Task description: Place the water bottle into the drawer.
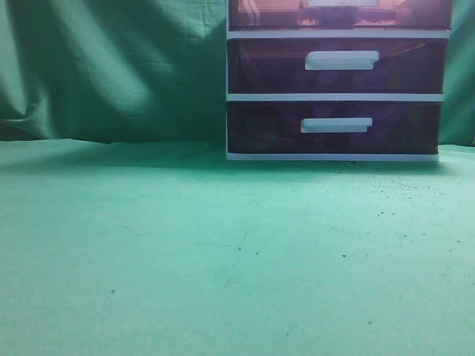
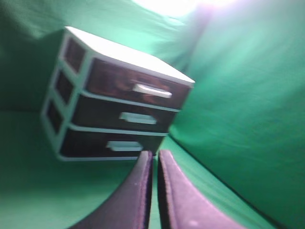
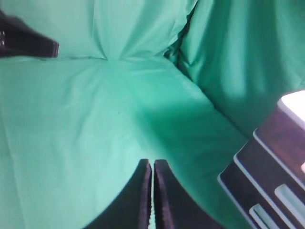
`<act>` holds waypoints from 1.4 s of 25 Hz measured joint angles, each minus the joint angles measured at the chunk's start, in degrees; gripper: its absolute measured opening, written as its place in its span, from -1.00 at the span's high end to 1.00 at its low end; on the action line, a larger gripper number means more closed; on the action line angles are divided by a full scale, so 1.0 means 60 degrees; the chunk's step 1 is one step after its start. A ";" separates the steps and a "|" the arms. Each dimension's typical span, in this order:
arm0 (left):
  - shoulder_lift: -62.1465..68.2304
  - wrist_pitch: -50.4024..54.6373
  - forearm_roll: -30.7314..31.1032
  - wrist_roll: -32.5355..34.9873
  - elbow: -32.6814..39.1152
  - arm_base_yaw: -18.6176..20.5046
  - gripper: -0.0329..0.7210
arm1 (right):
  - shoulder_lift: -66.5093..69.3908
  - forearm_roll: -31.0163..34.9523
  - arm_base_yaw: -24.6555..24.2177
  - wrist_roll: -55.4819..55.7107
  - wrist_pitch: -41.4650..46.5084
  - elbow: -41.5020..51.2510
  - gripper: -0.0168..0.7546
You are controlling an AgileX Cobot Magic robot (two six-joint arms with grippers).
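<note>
The drawer [image 1: 282,15] is the top one of a white-framed unit, with a maroon front and a white handle [image 1: 343,3] cut off by the frame's edge. In the left wrist view the drawer [image 2: 114,82] looks closed. The water bottle is not in view. My left gripper [image 2: 153,152] is shut and empty, well short of the unit and pointing at its lowest drawer. My right gripper [image 3: 152,162] is shut and empty over bare green cloth, with the unit [image 3: 248,176] at its lower right. Neither gripper shows in the exterior view.
Two like drawers [image 1: 267,67] [image 1: 260,127] sit beneath the top one. Green cloth [image 1: 185,245] covers the table and hangs as a backdrop [image 1: 111,67]. A dark object [image 3: 26,40], unclear what, lies at the upper left of the right wrist view.
</note>
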 joint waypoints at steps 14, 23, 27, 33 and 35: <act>-0.2458 0.2047 -0.0847 -0.0015 0.3553 0.0000 0.91 | -0.1931 0.0356 0.0000 0.0823 -0.0145 0.1106 0.96; -0.2476 0.2110 0.0536 -0.0015 0.4015 0.0000 0.91 | -0.4855 0.1104 0.0000 0.1239 -0.1769 0.4682 0.96; -0.2476 0.2214 0.1049 -0.0015 0.4015 0.0000 0.91 | -0.6259 0.1464 0.0000 0.1263 -0.2633 0.6295 0.96; -0.2476 0.2245 0.1181 -0.0015 0.4015 0.0000 0.91 | -0.7027 0.1679 0.0000 0.1263 -0.3709 0.8196 0.96; -0.2476 0.2245 0.1181 -0.0015 0.4015 0.0000 0.91 | -0.7027 0.1792 0.0000 0.1263 -0.3709 0.8501 0.96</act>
